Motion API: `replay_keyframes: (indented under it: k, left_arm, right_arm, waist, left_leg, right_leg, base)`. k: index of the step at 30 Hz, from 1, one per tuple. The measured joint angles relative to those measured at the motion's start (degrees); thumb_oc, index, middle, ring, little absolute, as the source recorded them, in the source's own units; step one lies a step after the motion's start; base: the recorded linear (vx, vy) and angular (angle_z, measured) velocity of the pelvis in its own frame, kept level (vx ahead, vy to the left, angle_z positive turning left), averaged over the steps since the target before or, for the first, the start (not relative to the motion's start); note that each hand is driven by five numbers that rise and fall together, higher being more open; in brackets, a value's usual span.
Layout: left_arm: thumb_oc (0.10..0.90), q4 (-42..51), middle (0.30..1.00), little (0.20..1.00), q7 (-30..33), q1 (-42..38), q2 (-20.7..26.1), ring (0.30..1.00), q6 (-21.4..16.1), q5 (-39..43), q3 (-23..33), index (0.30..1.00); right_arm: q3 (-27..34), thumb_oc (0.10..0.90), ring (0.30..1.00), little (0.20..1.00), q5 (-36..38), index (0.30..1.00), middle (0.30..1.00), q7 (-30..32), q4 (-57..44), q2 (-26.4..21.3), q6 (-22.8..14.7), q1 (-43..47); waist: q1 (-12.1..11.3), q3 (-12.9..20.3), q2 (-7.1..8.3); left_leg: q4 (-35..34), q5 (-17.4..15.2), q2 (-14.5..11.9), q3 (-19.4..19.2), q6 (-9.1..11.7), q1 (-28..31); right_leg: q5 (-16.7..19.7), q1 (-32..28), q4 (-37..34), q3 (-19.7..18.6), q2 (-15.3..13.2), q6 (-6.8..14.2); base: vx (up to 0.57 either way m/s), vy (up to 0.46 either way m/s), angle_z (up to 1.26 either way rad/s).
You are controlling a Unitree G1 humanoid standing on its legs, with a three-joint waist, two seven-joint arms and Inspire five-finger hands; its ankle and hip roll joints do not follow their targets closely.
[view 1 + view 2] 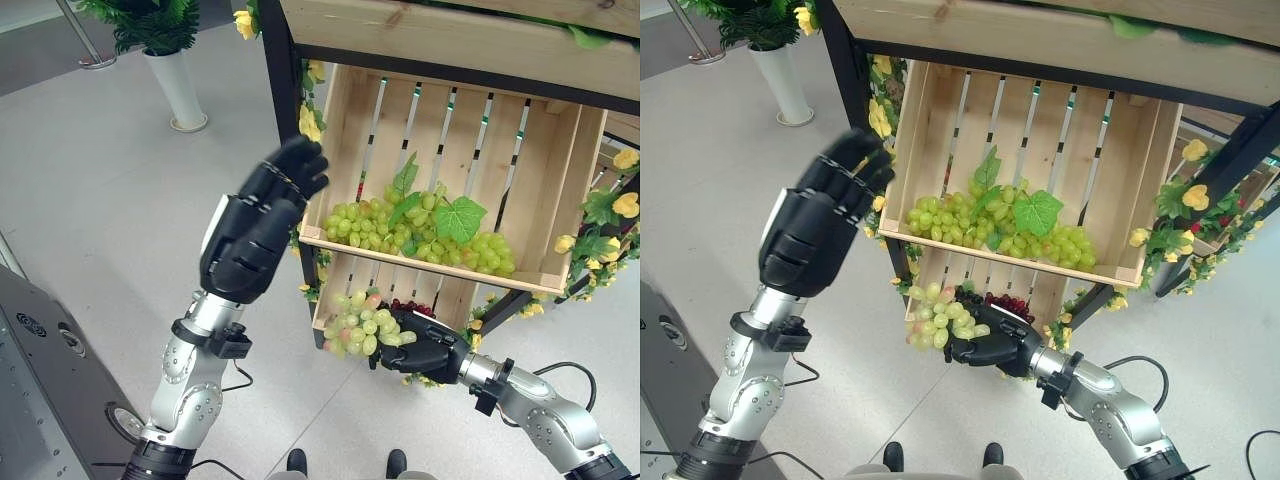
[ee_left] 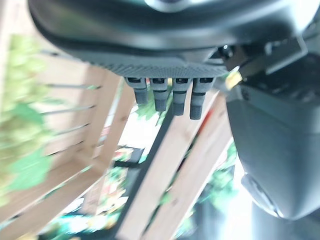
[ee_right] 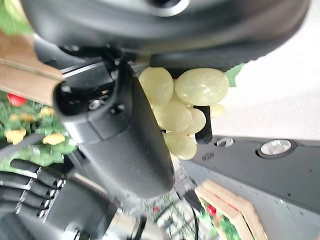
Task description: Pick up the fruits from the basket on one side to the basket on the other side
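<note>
My right hand is shut on a bunch of green grapes, held at the front of the lower wooden crate. In the right wrist view its thumb and fingers wrap the grapes. Dark red grapes lie in that lower crate behind the hand. The tilted upper crate holds a long heap of green grapes with leaves. My left hand is raised and open beside the upper crate's left edge, holding nothing; its fingers stand straight.
A black rack post decked with yellow flowers carries the crates. More flowers and foliage hang at the right. A white planter stands on the floor at the back left, and a grey platform lies at the lower left.
</note>
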State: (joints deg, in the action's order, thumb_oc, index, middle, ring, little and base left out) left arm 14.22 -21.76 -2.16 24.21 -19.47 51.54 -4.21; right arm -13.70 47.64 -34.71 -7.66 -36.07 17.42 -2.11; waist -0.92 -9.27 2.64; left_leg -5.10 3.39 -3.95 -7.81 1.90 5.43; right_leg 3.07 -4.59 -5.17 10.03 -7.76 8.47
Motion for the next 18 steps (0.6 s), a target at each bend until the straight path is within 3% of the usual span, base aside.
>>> replay_keyframes:
  k: [6, 9, 12, 18]
  left_arm:
    - [0.8, -0.01, 0.9, 0.9, 4.56, -0.18, -1.56, 0.9, -3.5, -0.23, 2.55, 0.9]
    - [0.8, -0.03, 0.9, 0.9, 12.04, -0.6, -3.06, 0.9, -7.4, -2.59, 5.94, 0.9]
    - [0.8, -0.04, 0.9, 0.9, 16.76, -0.89, -4.52, 0.9, -8.88, -4.18, 8.61, 0.9]
    - [0.8, -1.54, 0.9, 0.9, 22.37, -0.89, -5.49, 0.9, -8.72, -7.3, 9.08, 0.9]
  right_arm:
    - [0.02, 0.4, 0.3, 0.3, 2.09, 0.3, 0.3, -3.85, -0.09, 1.08, 1.15, 4.97]
    - [0.93, 0.4, 0.3, 0.3, 2.49, 0.3, 0.3, -3.85, -1.21, 2.16, 0.74, 6.19]
    - [2.54, 0.4, 0.3, 0.3, 3.36, 0.3, 0.3, -3.78, -1.74, 3.34, -0.37, 6.4]
    - [4.67, 0.4, 0.3, 0.3, 9.82, 0.3, 0.3, 2.53, -3.09, 7.89, -4.52, 9.44]
  waist:
    - [-0.14, 0.44, 1.04]
    - [-0.28, 0.78, 1.49]
    - [-0.67, 0.88, 1.59]
    - [-1.42, 0.87, 1.53]
  left_leg:
    - [-0.03, 0.0, -0.02, 0.44, 0.06, 0.68]
    - [-0.39, -0.38, -0.13, 0.61, 0.04, 0.74]
    - [-0.39, -0.36, -0.13, 0.77, 0.04, 0.66]
    - [0.0, 0.08, 0.01, 1.13, 0.11, 0.39]
  right_leg:
    - [-0.1, -0.87, -0.24, 0.1, -0.01, -0.08]
    - [-0.46, -1.02, -0.25, 0.1, -0.14, -0.59]
    - [-0.47, -1.02, -0.25, 0.14, -0.16, -0.6]
    - [-0.31, -0.92, -0.24, 0.45, 0.01, -0.36]
  base:
    - [0.03, 0.001, 0.02]
    - [0.03, 0.002, 0.02]
    - [0.03, 0.005, 0.02]
    - [0.0, 0.005, 0.02]
